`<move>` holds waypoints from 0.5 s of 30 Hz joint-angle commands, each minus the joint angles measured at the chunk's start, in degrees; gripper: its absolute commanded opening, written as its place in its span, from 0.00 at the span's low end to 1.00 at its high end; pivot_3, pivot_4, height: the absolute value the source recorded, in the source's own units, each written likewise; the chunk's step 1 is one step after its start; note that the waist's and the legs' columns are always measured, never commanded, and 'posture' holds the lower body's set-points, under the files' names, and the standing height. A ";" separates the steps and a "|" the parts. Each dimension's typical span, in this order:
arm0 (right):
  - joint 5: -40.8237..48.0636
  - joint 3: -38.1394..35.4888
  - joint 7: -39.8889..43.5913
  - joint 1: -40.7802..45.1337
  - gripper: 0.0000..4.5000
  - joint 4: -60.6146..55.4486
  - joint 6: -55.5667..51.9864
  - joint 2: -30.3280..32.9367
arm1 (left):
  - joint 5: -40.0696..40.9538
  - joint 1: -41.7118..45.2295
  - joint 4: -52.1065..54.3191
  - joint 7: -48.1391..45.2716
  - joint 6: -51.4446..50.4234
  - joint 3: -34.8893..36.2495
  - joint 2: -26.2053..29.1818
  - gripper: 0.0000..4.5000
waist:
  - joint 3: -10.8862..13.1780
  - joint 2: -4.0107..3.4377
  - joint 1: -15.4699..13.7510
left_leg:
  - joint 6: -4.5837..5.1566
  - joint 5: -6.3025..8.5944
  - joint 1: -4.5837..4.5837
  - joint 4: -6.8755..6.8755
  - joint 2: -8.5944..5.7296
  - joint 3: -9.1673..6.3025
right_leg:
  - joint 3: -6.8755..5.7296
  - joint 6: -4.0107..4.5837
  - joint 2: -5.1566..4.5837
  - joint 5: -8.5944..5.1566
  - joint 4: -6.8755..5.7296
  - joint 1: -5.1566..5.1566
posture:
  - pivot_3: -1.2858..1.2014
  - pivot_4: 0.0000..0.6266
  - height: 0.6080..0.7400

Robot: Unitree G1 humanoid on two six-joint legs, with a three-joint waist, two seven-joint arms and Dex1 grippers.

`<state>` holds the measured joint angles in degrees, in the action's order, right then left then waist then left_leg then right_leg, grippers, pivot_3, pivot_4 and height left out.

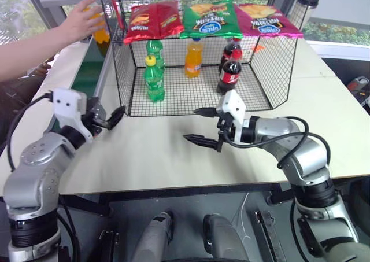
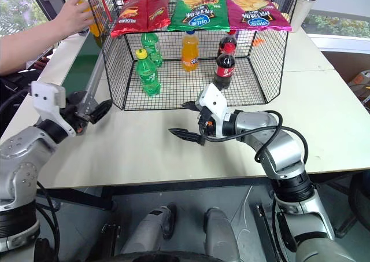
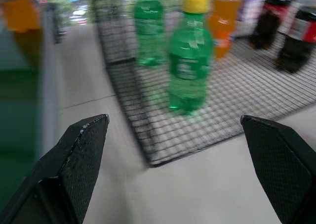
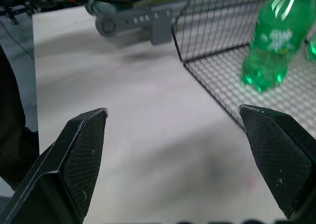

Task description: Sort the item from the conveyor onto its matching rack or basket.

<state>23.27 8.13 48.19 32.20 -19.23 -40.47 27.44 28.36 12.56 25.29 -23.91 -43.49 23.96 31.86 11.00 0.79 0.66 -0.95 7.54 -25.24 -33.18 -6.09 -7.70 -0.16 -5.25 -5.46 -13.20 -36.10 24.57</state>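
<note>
The small clear orange soda bottle with a blue cap (image 1: 95, 20) is gripped by a person's hand (image 1: 79, 22) left of the large black wire-mesh cage (image 1: 202, 94), well beyond the left claw (image 1: 107, 118), which is spread wide and empty. No label writing can be read on that bottle. The right claw (image 1: 199, 125) is held released before the cage, above the pale bench (image 1: 156, 152).

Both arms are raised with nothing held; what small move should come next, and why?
Probably hold the left gripper open beside the dark green conveyor belt and wait: a person's hand grips the blue-capped orange soda bottle above it, beside the black wire-mesh cage.
</note>
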 commanded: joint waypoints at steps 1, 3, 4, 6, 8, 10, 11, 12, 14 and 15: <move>1.02 -1.14 -1.93 1.82 0.98 0.20 1.87 -2.49 | 0.83 -0.41 0.11 1.36 0.53 4.46 1.42 1.00 | 0.00 0.00 0.03 | 0.00 0.00 0.00 0.00 0.00 0.00 | 0.00 0.04 0.00 0.02 0.00 0.00 | 0.52 0.24 0.99; 1.37 -1.58 -3.02 2.40 0.98 1.03 1.95 -3.94 | 1.58 -1.25 -0.74 2.08 0.30 6.29 1.12 1.00 | 0.00 0.00 0.05 | 0.00 0.00 0.00 0.01 0.00 0.00 | 0.00 0.04 0.01 0.03 0.00 0.01 | 0.52 0.24 0.99; 1.38 -1.62 -3.34 2.59 0.98 1.42 2.14 -4.43 | 2.00 -1.79 -1.41 2.52 0.26 7.39 0.77 1.00 | 0.00 0.00 0.06 | 0.00 0.00 0.00 0.01 0.00 0.00 | 0.00 0.05 0.01 0.03 0.00 0.01 | 0.52 0.24 0.99; 1.28 -1.54 -3.53 2.76 0.98 1.88 2.45 -4.81 | 2.69 -2.32 -2.35 3.22 0.29 8.68 0.35 1.00 | 0.00 0.00 0.05 | 0.00 0.00 0.00 0.01 0.00 0.00 | 0.00 0.05 0.01 0.03 -0.01 0.03 | 0.52 0.24 0.99; 1.09 -1.17 -3.51 2.66 0.98 2.24 2.95 -4.84 | 3.67 -2.69 -3.33 4.05 0.28 10.13 -0.19 1.00 | 0.00 0.00 -0.02 | 0.00 0.00 0.00 0.01 0.00 0.00 | 0.00 0.05 0.01 0.03 0.00 0.02 | 0.52 0.24 0.99; 1.06 -0.81 -3.22 2.39 0.98 2.49 3.36 -4.64 | 3.88 -3.25 -4.66 4.90 0.74 11.32 -0.52 1.00 | -0.01 0.01 -0.04 | 0.00 0.00 0.00 0.01 0.00 0.00 | 0.01 0.05 0.00 0.03 0.00 0.02 | 0.52 0.24 0.99; 1.01 -0.65 -3.12 2.24 0.98 2.51 3.52 -4.53 | 4.03 -3.43 -5.19 5.31 0.94 11.79 -0.70 1.00 | -0.01 0.01 -0.03 | 0.00 0.00 0.00 0.01 0.00 0.00 | 0.00 0.05 0.00 0.03 0.01 0.02 | 0.52 0.24 0.99; 0.95 -0.51 -3.03 2.09 0.98 2.56 3.67 -4.44 | 3.89 -3.69 -5.71 5.65 1.25 11.99 -0.72 1.00 | -0.01 0.01 -0.01 | 0.00 0.00 0.00 0.01 0.00 0.00 | 0.00 0.05 0.00 0.03 0.00 0.02 | 0.52 0.24 0.99; 0.83 -0.33 -2.96 1.82 0.98 2.52 3.85 -4.32 | 3.81 -4.14 -6.27 6.07 1.82 12.14 -0.71 1.00 | -0.01 0.01 0.04 | -0.01 0.00 0.00 0.01 0.00 0.00 | 0.01 0.05 0.00 0.03 0.00 0.03 | 0.52 0.24 0.99; 0.76 -0.27 -2.90 1.73 0.98 2.57 3.96 -4.27 | 3.54 -4.29 -6.67 6.32 2.28 12.13 -0.74 1.00 | -0.01 0.01 0.05 | -0.01 0.00 0.00 0.02 0.00 0.00 | 0.01 0.05 0.00 0.03 0.00 0.03 | 0.52 0.24 0.99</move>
<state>23.68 8.14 45.07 33.67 -15.61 -38.09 23.16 31.86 8.46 18.01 -18.15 -43.08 34.35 30.95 11.00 0.80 0.71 -0.95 7.55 -25.24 -33.15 -6.09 -7.70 -0.15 -5.19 -5.46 -13.17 -36.10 24.60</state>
